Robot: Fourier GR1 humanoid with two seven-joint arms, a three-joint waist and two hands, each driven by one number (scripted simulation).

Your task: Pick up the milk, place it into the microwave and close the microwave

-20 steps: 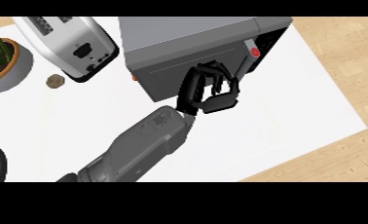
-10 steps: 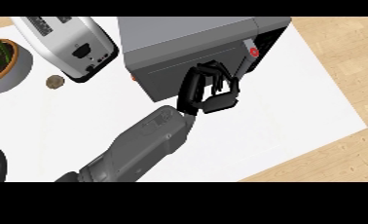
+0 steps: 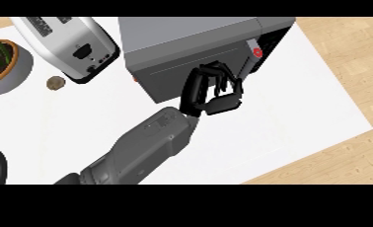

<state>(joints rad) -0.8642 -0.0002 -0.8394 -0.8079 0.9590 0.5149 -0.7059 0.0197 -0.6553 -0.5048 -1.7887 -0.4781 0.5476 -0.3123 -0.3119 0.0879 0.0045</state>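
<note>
Black left hand, fingers curled with nothing seen in them, rests against the front of the grey box-shaped microwave. Its grey forearm is cut by the lower edge. Milk shows nowhere; the microwave's inside is hidden. Upper left, a white toaster is cropped.

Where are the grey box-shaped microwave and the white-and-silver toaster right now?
Grey box-shaped microwave (image 3: 186, 36): head view, on its top panel.
White-and-silver toaster (image 3: 67, 42): head view, on its white body.
</note>
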